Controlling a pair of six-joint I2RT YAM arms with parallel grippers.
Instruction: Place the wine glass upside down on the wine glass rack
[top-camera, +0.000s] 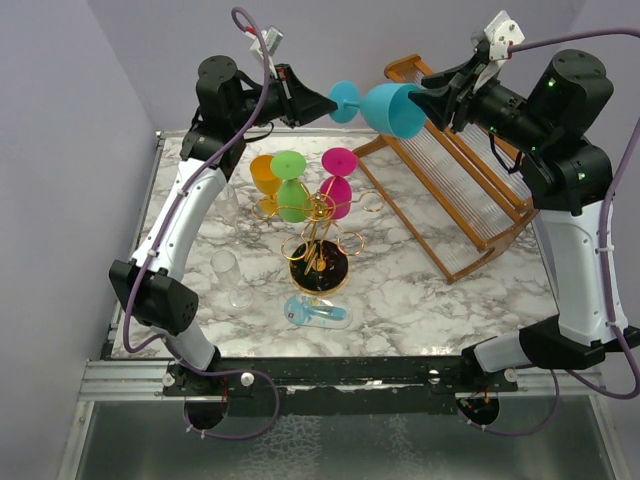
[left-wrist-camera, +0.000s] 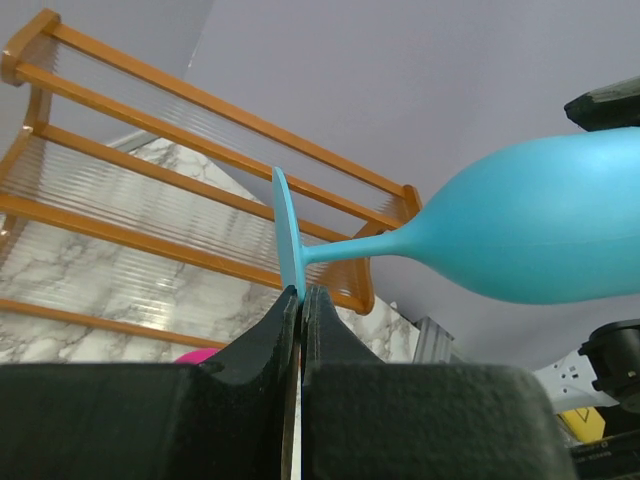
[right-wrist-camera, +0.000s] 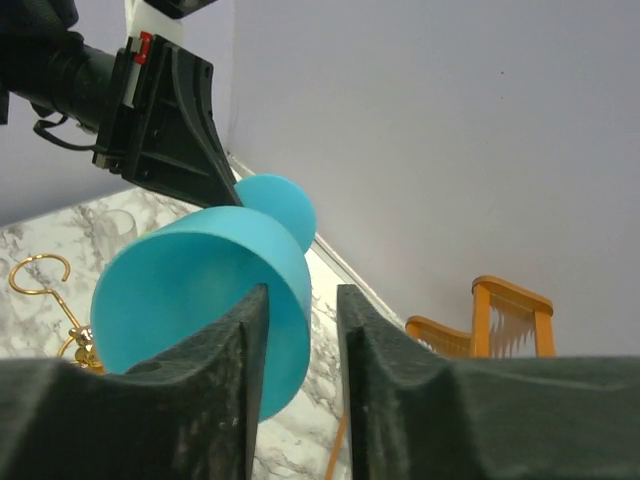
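A blue wine glass (top-camera: 388, 107) hangs on its side in the air above the back of the table, between both arms. My left gripper (top-camera: 322, 103) is shut on the edge of its round foot (left-wrist-camera: 287, 240), seen edge-on in the left wrist view just above the gripper (left-wrist-camera: 301, 292). At the other end, my right gripper (top-camera: 428, 103) stands open across the bowl's rim (right-wrist-camera: 200, 290): one finger is inside the bowl, the other outside with a gap to the wall. The gold wine glass rack (top-camera: 320, 235) stands on its black base mid-table, below the glass.
Green (top-camera: 291, 190), orange (top-camera: 265, 176) and pink (top-camera: 338, 186) glasses hang upside down on the gold rack. A big wooden slatted rack (top-camera: 470, 190) fills the back right. Clear glasses (top-camera: 237, 280) stand at the left. A small clear tray with a blue thing in it lies in front of the base.
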